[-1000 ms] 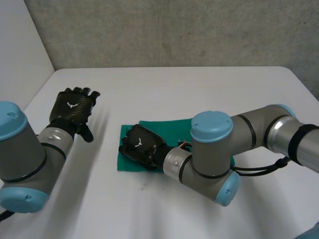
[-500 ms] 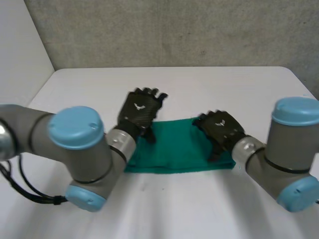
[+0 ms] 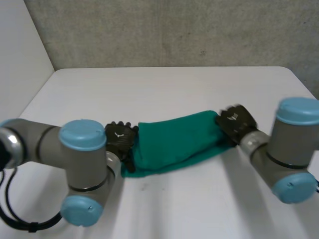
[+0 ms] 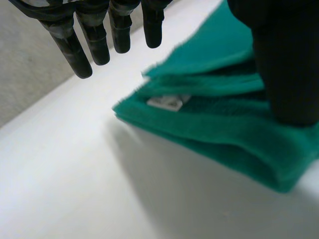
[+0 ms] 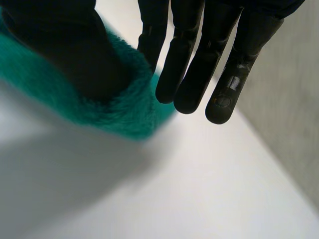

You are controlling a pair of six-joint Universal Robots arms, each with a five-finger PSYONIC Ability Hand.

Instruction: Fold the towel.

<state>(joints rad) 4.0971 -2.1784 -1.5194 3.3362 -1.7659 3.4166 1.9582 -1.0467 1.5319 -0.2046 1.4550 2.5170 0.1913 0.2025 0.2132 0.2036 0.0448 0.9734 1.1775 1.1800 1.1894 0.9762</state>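
Note:
The green towel [image 3: 174,142] lies folded in a long band across the middle of the white table [image 3: 164,89], its right end raised. My left hand [image 3: 119,139] is at the towel's left end. In the left wrist view its fingers [image 4: 99,45] are straight and off the cloth, while its thumb rests on the folded towel [image 4: 224,124], whose white label shows between the layers. My right hand [image 3: 237,122] is at the towel's right end. In the right wrist view the towel's edge [image 5: 124,109] sits pinched between the thumb and the fingers [image 5: 194,74].
A grey wall [image 3: 174,30] runs behind the table's far edge. Both arms reach in from the left and right, the left elbow [image 3: 82,134] and right elbow [image 3: 299,112] close to the front edge.
My left hand has come down from beyond the towel to its left end. My right hand has shifted to the right end and closed on it. The towel now slants up to the right.

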